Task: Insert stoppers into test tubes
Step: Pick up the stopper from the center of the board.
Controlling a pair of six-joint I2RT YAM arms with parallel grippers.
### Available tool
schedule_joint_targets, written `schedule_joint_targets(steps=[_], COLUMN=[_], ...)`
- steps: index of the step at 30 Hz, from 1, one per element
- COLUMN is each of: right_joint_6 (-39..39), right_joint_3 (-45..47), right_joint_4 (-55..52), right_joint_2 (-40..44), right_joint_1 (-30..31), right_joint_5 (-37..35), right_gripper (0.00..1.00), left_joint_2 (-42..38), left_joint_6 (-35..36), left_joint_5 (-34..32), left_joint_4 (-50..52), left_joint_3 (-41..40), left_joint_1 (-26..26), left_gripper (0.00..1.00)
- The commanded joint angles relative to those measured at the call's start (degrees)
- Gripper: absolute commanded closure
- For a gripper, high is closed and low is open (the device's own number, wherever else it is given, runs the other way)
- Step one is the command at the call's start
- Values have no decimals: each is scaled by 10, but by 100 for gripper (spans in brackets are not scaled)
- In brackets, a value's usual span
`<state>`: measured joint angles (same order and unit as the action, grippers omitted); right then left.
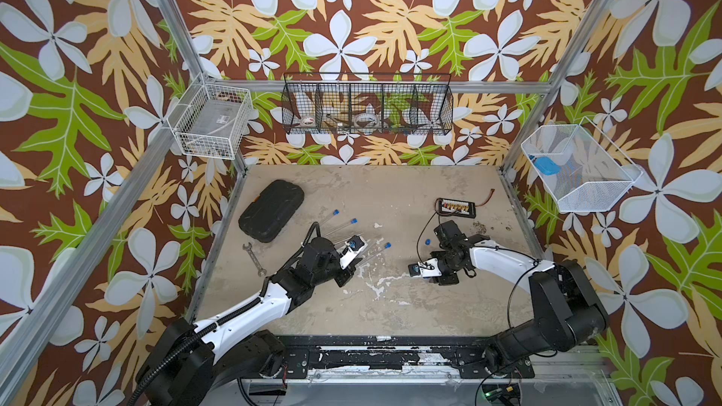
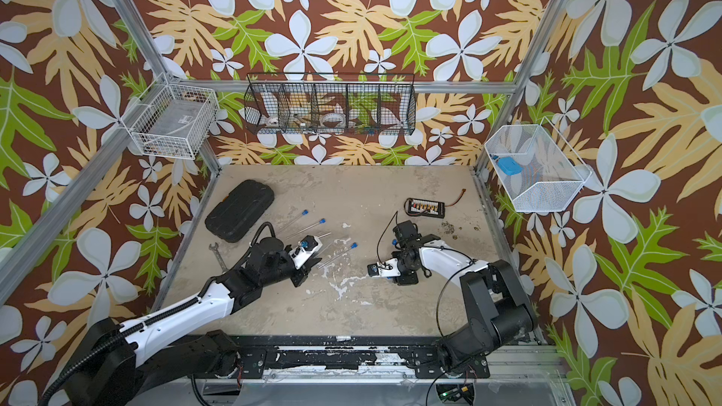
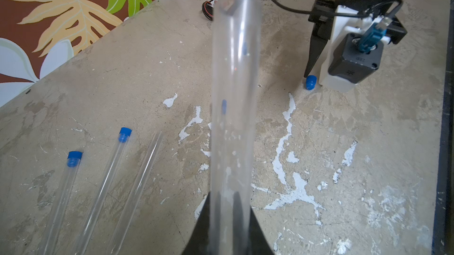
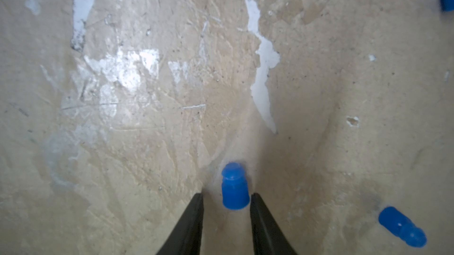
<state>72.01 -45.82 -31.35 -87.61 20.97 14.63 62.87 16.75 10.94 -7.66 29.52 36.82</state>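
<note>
– Top views first: what is shown?
– In both top views the left gripper point(image 1: 356, 261) is held well clear of the table point(image 1: 390, 197), above clear tubes laid flat. Three capped tubes point(image 1: 353, 221) are counted there. The right arm point(image 1: 500, 259) is bent down to the table, and its jaws are hidden. A loose stopper point(image 1: 427, 241) is seen just behind it.
– And the left wrist view?
– A test tube point(image 3: 233, 94) is seen clamped between the jaws of the left gripper, and its far end is uncapped. Two capped tubes and an uncapped one are laid beside it. Across the table, the right gripper point(image 3: 315, 79) is set down at a stopper point(image 3: 310, 82).
– And the right wrist view?
– The jaws are held narrowly apart, with one finger point(image 4: 189, 224) on each side of that stopper, which rests on the table. A gap is seen on one side, so it is not yet clamped. The loose stopper is seen off to one side.
</note>
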Motion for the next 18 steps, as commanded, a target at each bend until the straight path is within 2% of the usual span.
schedule_joint_targets(steps=[1, 9, 18], right_joint_6=[0, -12, -20], right_joint_3=[-2, -17, -17], right_joint_4=[-6, -2, -3], right_joint_2=[-3, -17, -27], right_joint_1=[1, 6, 7], right_joint_5=[1, -1, -18], right_gripper=[64, 61, 64], left_joint_2=[-3, -7, -9], left_joint_6=[-1, -2, -2], left_joint_5=[1, 2, 1], left_joint_4=[-2, -3, -5], left_joint_3=[-1, -3, -8], left_joint_1=[-1, -1, -1], left_gripper=[100, 100, 100])
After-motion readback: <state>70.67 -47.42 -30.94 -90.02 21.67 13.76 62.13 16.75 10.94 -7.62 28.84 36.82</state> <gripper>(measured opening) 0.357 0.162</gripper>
